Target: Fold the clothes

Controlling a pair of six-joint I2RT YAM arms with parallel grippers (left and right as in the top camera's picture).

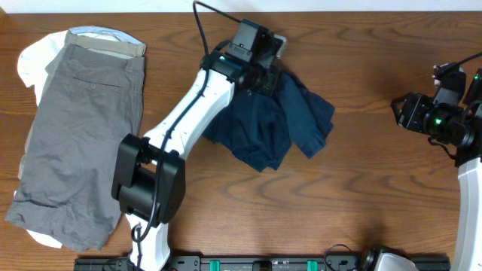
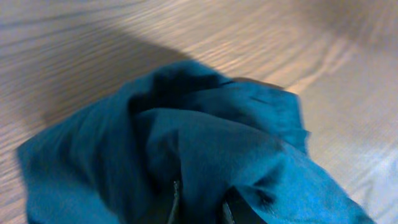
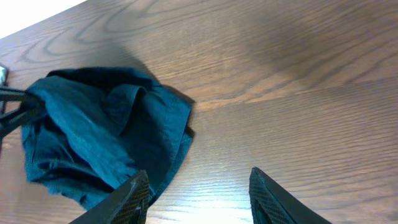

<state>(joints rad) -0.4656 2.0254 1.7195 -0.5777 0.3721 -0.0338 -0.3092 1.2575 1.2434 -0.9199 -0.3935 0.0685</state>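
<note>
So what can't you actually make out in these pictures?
- Whether the left gripper is open or shut: in the left wrist view the navy shorts drape over its fingers, and overhead its own arm covers it.
- The layout of the navy shorts: bunched up in every view, and partly under the left arm overhead.
- The white garment: overhead, mostly under the grey shorts.
- The right arm: overhead, cut off by the right edge.

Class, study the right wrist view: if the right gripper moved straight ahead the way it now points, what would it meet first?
Probably the bare wooden table, just beside the navy shorts. The open right gripper seems to aim slightly past the cloth's edge, though depth is unclear.
</note>
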